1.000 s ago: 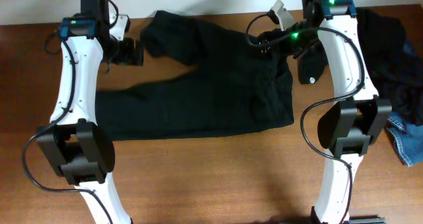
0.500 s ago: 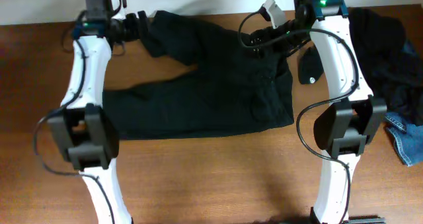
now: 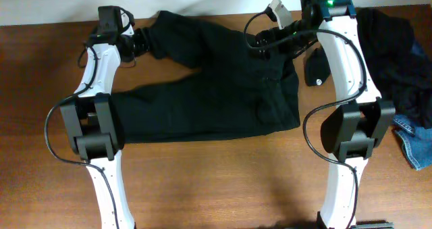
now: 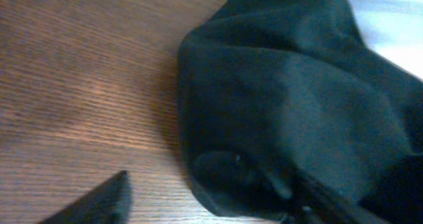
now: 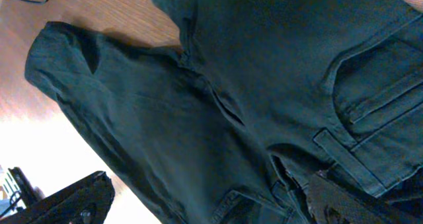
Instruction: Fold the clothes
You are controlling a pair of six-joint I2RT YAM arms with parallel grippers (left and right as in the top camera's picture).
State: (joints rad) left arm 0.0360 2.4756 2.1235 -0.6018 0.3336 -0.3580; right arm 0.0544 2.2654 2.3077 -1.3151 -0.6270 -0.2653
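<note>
A pair of long black trousers (image 3: 216, 87) lies spread across the far half of the table, waist to the right. One leg runs left and the other bends up toward the far edge. My left gripper (image 3: 140, 41) is open at the hem of the upper leg. In the left wrist view the hem (image 4: 297, 105) lies over the right finger and part-way between the fingers (image 4: 211, 207). My right gripper (image 3: 268, 38) is open over the far end of the waistband. In the right wrist view the pocketed seat (image 5: 231, 72) lies between the fingers (image 5: 205, 197).
A heap of dark clothes (image 3: 398, 53) lies at the right edge, with blue jeans (image 3: 415, 144) below it. A small black object (image 3: 316, 70) lies just right of the waistband. The wooden table (image 3: 202, 182) ends at a white strip behind the trousers.
My left arm has swung toward the far edge and right, bringing its gripper to the upper leg's hem. My right gripper has shifted slightly left along the waistband.
</note>
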